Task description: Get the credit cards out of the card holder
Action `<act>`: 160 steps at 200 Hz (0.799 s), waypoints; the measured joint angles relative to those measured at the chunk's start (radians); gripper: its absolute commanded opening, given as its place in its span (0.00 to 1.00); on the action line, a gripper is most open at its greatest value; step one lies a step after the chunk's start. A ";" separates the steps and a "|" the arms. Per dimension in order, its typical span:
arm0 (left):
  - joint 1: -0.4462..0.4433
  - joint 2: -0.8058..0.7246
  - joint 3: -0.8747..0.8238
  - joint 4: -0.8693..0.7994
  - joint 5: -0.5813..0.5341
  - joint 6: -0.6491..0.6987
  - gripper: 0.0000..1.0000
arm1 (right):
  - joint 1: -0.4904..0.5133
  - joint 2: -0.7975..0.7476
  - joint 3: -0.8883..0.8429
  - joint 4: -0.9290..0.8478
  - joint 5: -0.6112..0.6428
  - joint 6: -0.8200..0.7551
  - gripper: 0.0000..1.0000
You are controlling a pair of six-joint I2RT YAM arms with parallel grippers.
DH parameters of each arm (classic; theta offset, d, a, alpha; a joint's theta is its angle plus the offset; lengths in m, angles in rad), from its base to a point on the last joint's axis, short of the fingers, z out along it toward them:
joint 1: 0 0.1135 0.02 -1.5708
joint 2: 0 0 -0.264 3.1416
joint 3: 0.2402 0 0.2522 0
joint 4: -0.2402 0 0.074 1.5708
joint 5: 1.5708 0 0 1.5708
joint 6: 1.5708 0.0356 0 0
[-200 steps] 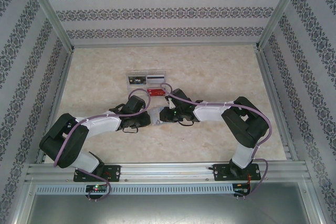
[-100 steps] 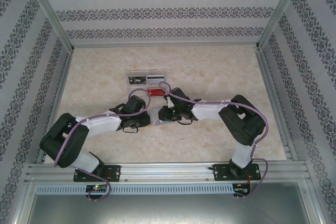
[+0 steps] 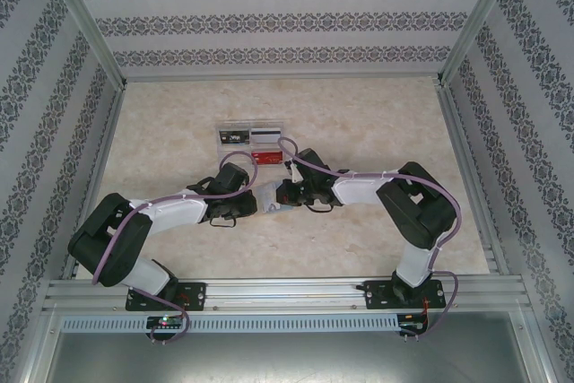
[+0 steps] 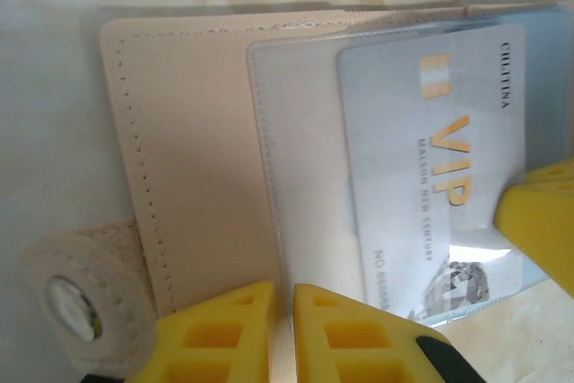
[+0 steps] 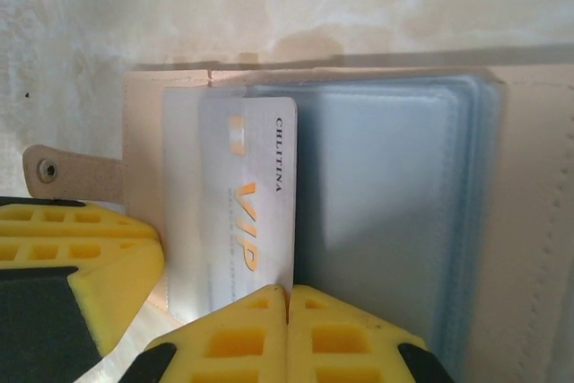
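Jaws of both arms meet nose to nose over the holder (image 3: 269,207) at mid-surface (image 3: 386,123). A clear tray (image 3: 249,135) lies just beyond them, and there is bare room to the near side and to the right.

From the left wrist, the left jaws are pinched almost closed on the holder's near edge, beside its snap tab (image 4: 76,293). A grey VIP card (image 4: 421,159) lies in a clear sleeve, with one yellow finger of the right jaws at its far end.

From the right wrist, the right jaws are closed tight on the card's long edge, whether through the sleeve I cannot tell. Blue-grey sleeves (image 5: 386,204) are stacked alongside.

This looks like another card being drawn. Next should come a straight pull out of the sleeve's mouth, toward open surface and away from the tray, while the left jaws anchor the holder.
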 measured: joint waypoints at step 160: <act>0.000 -0.021 0.018 -0.030 0.004 0.005 0.27 | -0.078 -0.228 -0.082 -0.069 0.018 -0.084 0.01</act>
